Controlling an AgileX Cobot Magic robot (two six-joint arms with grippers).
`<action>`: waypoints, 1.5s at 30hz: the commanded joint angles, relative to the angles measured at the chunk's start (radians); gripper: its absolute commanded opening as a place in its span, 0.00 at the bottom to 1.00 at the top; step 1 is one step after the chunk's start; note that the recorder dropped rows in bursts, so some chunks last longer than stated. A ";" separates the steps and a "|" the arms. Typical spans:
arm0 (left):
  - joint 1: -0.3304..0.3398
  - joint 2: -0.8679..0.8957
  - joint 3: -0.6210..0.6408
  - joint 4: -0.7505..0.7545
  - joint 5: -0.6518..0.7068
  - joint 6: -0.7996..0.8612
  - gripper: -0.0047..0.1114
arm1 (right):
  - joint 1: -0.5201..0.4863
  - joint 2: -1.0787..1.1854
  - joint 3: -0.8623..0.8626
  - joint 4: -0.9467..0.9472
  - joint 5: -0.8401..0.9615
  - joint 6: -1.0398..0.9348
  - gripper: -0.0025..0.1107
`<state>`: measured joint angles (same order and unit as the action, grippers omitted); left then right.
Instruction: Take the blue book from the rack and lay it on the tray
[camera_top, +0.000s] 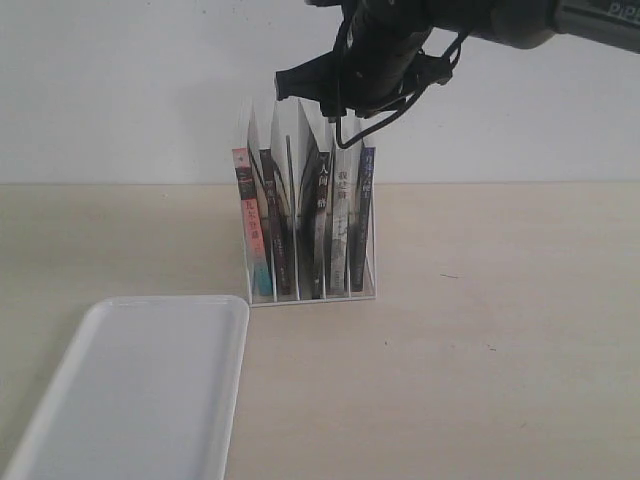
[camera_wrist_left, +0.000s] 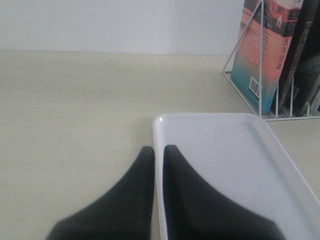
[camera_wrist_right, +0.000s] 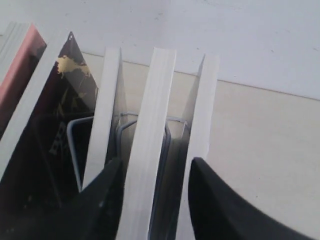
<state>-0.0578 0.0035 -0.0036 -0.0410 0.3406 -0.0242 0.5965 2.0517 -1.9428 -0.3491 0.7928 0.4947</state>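
Note:
The white wire rack (camera_top: 310, 292) stands mid-table with several upright books. The blue book (camera_top: 366, 212) fills its outermost right slot, next to a pale grey-spined book (camera_top: 342, 225). My right gripper (camera_top: 325, 108) hovers just above the book tops. In the right wrist view this gripper (camera_wrist_right: 154, 177) is open; its fingers straddle one book's white page edge (camera_wrist_right: 150, 150), and one finger overlaps the outermost book's page edge (camera_wrist_right: 206, 115). The white tray (camera_top: 140, 390) lies front left. My left gripper (camera_wrist_left: 156, 152) is shut, with the tray rim (camera_wrist_left: 160, 125) showing in the narrow slit between its fingers.
A pink-spined book (camera_top: 250, 230) and black-spined books (camera_top: 318, 215) fill the other slots. A white wall rises behind the table. Bare tabletop (camera_top: 500, 330) lies to the right of the rack and tray.

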 joint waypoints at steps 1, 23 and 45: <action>0.004 -0.004 0.004 0.001 -0.004 -0.009 0.09 | -0.005 -0.005 -0.001 0.001 -0.015 -0.008 0.24; 0.004 -0.004 0.004 0.001 -0.004 -0.009 0.09 | -0.005 0.051 -0.001 0.051 -0.048 -0.038 0.38; 0.004 -0.004 0.004 0.001 -0.004 -0.009 0.09 | -0.005 0.053 -0.001 0.055 -0.033 -0.055 0.19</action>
<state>-0.0578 0.0035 -0.0036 -0.0410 0.3406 -0.0242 0.5965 2.1059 -1.9428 -0.2965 0.7444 0.4541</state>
